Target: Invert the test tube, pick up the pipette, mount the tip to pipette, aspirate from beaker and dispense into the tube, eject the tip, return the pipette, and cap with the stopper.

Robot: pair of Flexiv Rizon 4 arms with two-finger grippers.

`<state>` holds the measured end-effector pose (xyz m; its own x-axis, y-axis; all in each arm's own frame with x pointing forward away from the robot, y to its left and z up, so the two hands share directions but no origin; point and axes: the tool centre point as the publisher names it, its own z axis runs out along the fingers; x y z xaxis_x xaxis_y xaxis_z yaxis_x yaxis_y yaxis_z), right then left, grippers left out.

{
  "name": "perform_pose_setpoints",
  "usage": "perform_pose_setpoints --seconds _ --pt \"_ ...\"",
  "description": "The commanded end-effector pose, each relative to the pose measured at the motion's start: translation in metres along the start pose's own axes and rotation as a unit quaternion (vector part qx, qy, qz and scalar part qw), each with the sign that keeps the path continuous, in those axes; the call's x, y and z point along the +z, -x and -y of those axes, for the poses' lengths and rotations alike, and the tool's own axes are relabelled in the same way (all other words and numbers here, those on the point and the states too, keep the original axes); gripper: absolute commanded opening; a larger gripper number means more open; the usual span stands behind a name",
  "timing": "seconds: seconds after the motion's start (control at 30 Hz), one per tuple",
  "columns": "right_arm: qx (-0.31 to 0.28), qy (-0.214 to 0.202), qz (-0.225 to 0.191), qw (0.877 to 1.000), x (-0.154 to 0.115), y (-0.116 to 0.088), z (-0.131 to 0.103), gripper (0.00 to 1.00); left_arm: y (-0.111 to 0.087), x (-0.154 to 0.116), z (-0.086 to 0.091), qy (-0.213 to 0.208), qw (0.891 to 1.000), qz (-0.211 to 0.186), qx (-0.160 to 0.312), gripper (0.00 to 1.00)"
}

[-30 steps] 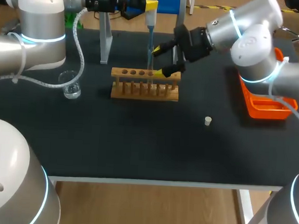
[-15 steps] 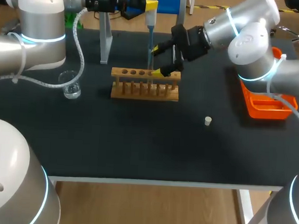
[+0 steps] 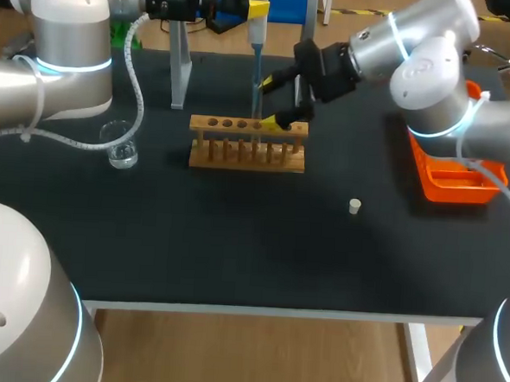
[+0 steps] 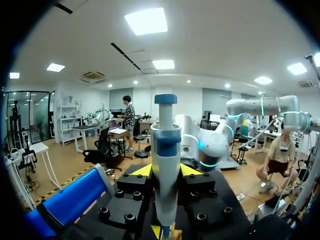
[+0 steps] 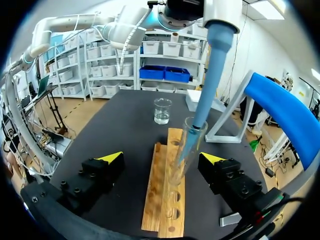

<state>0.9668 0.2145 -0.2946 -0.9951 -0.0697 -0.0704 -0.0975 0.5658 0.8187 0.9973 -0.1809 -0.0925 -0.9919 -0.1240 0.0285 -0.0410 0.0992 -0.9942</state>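
A clear test tube (image 5: 181,159) stands upright in the wooden rack (image 5: 163,200). My left gripper (image 4: 165,170) is shut on the white-and-blue pipette (image 4: 165,165), held upright over the rack (image 3: 247,144). The pipette's (image 3: 257,35) blue tip (image 5: 207,95) reaches down into the tube's mouth. My right gripper (image 3: 277,101) is open, its fingers wide apart on either side of the tube without touching it. The glass beaker (image 3: 119,144) sits to the left of the rack. A small white stopper (image 3: 354,206) lies on the black table, right of the rack.
An orange tray (image 3: 453,181) sits at the table's right edge under my right arm. A pale metal stand (image 3: 180,74) rises behind the rack at the back of the table. In the right wrist view the beaker (image 5: 162,111) stands beyond the rack's far end.
My right gripper has stayed almost in place at the rack, still open. The left arm and pipette have held still.
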Motion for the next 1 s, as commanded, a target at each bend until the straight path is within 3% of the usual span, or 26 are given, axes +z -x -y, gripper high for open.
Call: perform_pose_setpoints --seconds 0.03,0.47,1.0 --pt "0.0 -0.002 0.001 1.0 -0.006 0.001 0.0 1.0 -0.001 0.0 0.001 0.001 1.0 0.001 0.0 0.0" --pt "-0.025 -0.016 -0.012 0.999 0.005 0.017 -0.002 1.0 -0.001 0.0 0.001 0.001 1.0 0.001 0.0 0.0" --pt "-0.023 -0.023 -0.005 0.999 0.01 0.017 0.0 1.0 -0.001 0.0 0.001 0.001 1.0 0.001 0.0 0.0"
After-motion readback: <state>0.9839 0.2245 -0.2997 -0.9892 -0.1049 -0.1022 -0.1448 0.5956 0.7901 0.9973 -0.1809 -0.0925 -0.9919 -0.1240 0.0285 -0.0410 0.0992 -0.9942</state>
